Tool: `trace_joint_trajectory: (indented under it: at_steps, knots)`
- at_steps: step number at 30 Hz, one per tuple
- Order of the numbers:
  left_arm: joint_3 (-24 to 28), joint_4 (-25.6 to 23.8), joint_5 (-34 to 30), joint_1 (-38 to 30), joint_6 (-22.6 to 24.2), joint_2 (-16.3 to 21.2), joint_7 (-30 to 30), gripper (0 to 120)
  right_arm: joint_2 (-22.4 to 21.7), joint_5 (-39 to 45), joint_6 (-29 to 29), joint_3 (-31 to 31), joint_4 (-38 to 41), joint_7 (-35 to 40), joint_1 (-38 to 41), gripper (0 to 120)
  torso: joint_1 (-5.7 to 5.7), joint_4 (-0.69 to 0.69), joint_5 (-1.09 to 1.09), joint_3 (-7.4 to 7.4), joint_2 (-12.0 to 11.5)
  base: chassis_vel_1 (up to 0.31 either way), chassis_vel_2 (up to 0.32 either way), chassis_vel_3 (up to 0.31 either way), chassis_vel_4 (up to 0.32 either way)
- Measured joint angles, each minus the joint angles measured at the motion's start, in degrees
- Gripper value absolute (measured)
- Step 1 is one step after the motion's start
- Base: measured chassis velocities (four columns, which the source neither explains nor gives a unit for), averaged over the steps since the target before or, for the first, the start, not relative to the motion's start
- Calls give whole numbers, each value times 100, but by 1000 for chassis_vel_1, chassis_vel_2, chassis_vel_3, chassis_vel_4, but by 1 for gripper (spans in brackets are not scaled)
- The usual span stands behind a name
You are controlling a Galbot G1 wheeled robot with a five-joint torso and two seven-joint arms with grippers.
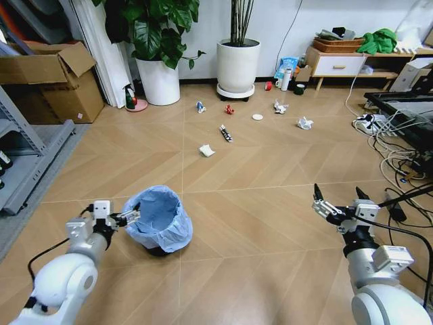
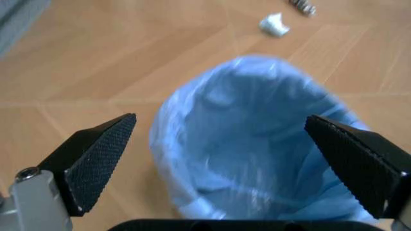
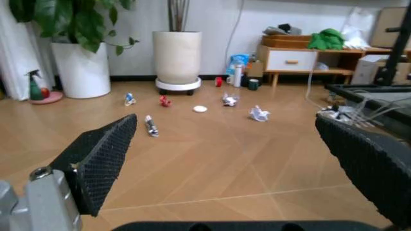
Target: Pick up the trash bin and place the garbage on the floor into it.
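At trash bin [image 1: 160, 220] rim | left gripper [image 1: 131, 216] fingers spread | no legible writing

Two white planters [image 1: 238, 65] by wall; cardboard boxes [image 1: 51, 78] left; wooden cabinet [image 1: 336, 62], cables [image 1: 392, 139] right.

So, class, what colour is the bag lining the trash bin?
Light blue; the trash bin liner shows best in the left wrist view.

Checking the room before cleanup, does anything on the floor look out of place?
Yes. Litter lies scattered on the wood floor before the planters: a crumpled paper wad, a dark stick-like wrapper, a red wrapper and a white lid, none in the trash bin.
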Motion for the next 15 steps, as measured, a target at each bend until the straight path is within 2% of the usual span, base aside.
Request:
trace_joint_trajectory:
  at_steps: [1, 7, 14, 15]
  knots:
    - [0, 0, 0, 0, 0, 0, 0, 100, 0, 0, 0, 0, 0, 0, 0, 100, 0, 0, 0, 0, 0, 0, 0, 0, 0]
    - [320, 776, -382, -815, 115, 79, -47, 100, -3, 2, 16, 18, -71, -1, -42, 100, 0, -7, -2, -1, 0, 0, 0, 0, 0]
    - [762, 1749, -634, -1605, 298, 166, -24, 100, 20, -13, 28, 17, -169, 2, -3, 100, 0, -4, -1, 0, 0, 0, 0, 0, 0]
    - [762, 1749, -634, -1605, 298, 166, -24, 100, 20, -13, 28, 17, -169, 2, -3, 100, 0, -4, -1, 0, 0, 0, 0, 0, 0]
